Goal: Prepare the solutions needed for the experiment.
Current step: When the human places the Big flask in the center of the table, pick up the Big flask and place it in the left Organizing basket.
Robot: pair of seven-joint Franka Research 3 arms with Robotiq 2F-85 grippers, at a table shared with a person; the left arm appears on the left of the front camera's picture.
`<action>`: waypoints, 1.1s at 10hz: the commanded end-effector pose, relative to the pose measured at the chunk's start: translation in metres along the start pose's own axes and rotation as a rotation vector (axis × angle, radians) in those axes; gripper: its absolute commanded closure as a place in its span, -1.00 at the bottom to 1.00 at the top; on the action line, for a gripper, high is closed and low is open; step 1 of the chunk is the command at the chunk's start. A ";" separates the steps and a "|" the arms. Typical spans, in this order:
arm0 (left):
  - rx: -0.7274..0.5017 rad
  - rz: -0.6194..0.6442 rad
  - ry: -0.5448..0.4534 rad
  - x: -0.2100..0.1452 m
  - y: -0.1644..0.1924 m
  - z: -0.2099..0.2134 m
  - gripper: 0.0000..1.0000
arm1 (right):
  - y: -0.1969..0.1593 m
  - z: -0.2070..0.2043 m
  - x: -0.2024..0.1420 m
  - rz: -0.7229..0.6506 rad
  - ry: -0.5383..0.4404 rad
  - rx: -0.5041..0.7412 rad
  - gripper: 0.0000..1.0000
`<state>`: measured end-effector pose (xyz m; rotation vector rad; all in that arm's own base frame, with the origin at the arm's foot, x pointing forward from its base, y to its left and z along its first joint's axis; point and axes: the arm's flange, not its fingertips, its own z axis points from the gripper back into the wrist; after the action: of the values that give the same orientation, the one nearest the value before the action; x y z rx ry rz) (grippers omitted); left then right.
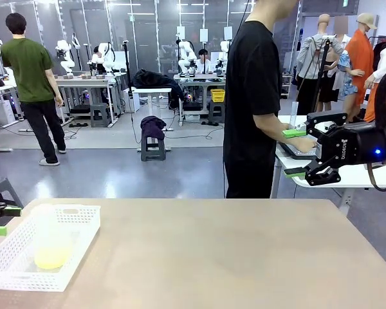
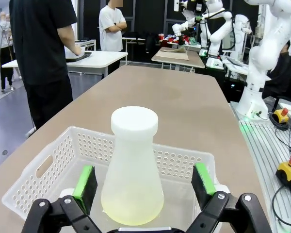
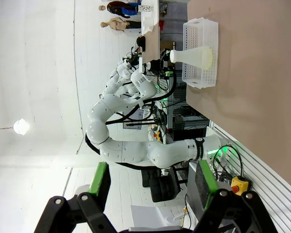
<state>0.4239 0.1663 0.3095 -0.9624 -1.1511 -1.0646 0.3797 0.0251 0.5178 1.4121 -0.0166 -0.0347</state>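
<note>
The bench (image 1: 212, 251) carries a white perforated basket (image 1: 77, 248) at its near left corner. A person in black (image 1: 252, 103) stands beyond the far edge. Upright in the basket is a frosted conical flask (image 2: 132, 170) with a white cap, and the solutions (image 2: 131, 209) lie in it as a shallow yellow-green layer. The left gripper (image 2: 144, 183) has its fingers released on either side of the flask, not touching. The right gripper (image 1: 296, 153) hangs above the far right edge, fingers apart and holding nothing.

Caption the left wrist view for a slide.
Open left gripper straddles a frosted conical flask of pale yellow-green solution standing in a white perforated basket.
</note>
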 end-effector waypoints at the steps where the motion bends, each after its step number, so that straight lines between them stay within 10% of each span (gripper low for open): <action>1: 0.027 0.147 0.032 0.039 -0.011 0.011 -1.00 | 0.001 0.000 -0.001 0.007 -0.002 0.005 -0.78; 8: -0.281 0.956 -0.184 0.106 -0.015 -0.017 -1.00 | 0.001 0.000 -0.001 0.007 -0.002 0.005 -0.78; 11: -0.331 1.150 -0.096 0.128 -0.042 -0.036 -1.00 | 0.001 0.000 -0.001 0.007 -0.002 0.005 -0.78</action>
<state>0.4107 0.1169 0.4160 -1.6650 -0.3779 -0.2792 0.3797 0.0251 0.5178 1.4120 -0.0166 -0.0347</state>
